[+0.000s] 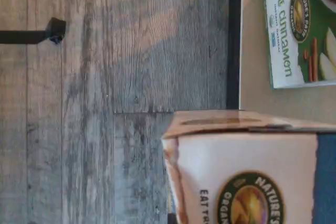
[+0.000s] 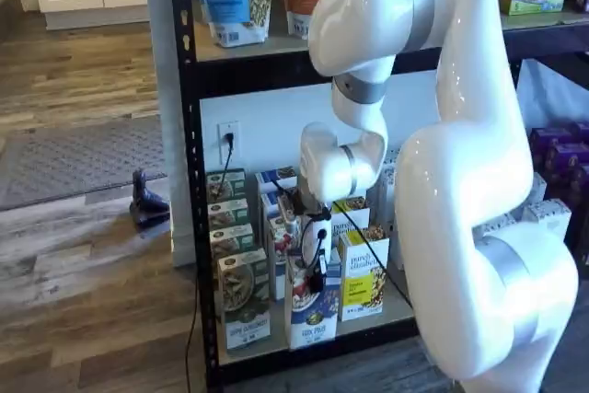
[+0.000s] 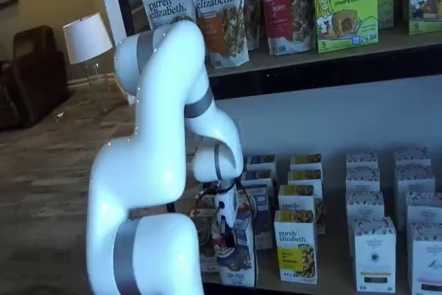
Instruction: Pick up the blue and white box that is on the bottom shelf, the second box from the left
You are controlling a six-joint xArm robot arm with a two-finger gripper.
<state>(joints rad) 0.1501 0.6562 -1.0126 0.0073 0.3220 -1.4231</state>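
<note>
The blue and white box [image 1: 247, 177] fills the near part of the wrist view, its white band, green round logo and a strip of blue showing. In both shelf views it stands at the front of the bottom shelf [image 2: 398, 306], slightly tilted [image 2: 315, 315] [image 3: 240, 260]. My gripper [image 2: 317, 281] hangs straight over it, and its black fingers are closed on the box's top edge. The gripper also shows in a shelf view [image 3: 222, 229]. The wrist view shows the pale shelf board [image 1: 262, 100] behind the box, and the box's lower end reaches out past the shelf's black front edge.
A green-and-white carton [image 2: 244, 306] [image 1: 294, 30] stands just left of the box, and a yellow carton [image 2: 363, 278] [image 3: 295, 246] just right. White boxes [image 3: 373, 253] fill the shelf further right. A black upright [image 2: 189, 227] bounds the left. A black object [image 2: 147, 204] lies on the wooden floor.
</note>
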